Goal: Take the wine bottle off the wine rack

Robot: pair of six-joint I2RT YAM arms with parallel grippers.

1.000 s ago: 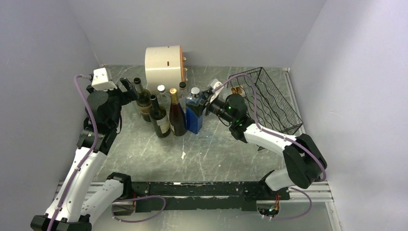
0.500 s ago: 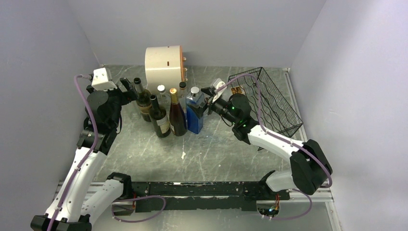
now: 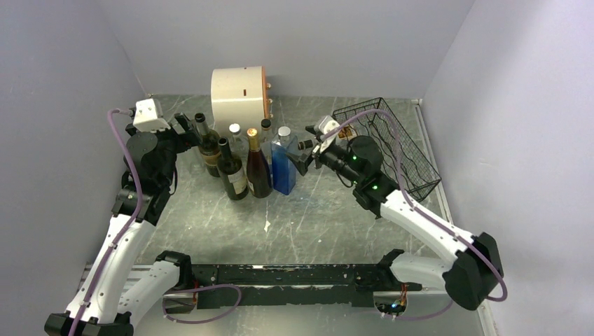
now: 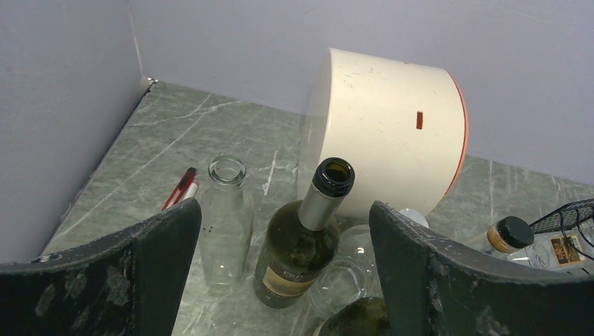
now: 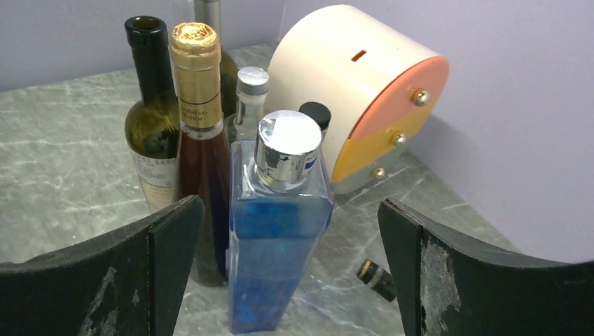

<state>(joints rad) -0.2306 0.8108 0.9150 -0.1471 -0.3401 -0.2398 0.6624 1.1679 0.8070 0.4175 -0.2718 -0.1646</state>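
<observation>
The right fingers (image 5: pixel 112 280) are spread wide apart. They hold nothing. A blue bottle (image 5: pixel 280 231) with a shiny cap stands just in front of them, in line with the gap. There is space on both sides of it, so the fingers do not touch it.

The right arm (image 3: pixel 420 217) starts at the near right corner. It stretches forward and to the left, and its wrist points left at the bottles.

The left fingers (image 4: pixel 119 273) are wide apart too, and they hold nothing. A green bottle (image 4: pixel 298 245) with an open top stands a little way past them, next to a clear bottle (image 4: pixel 224 224).

The left arm (image 3: pixel 119 238) goes up along the left wall. It bends at the top, and its wrist points right at the bottles.

The rack (image 3: pixel 396 143) sits at the back right of the worktop (image 3: pixel 315 217), just behind the right wrist. The blue bottle is off the rack. It stands up straight on the worktop, to the left of the rack, close beside a brown bottle (image 5: pixel 199 182) with a gold top. A cream drum (image 3: pixel 238 94) lies behind the bottles.
</observation>
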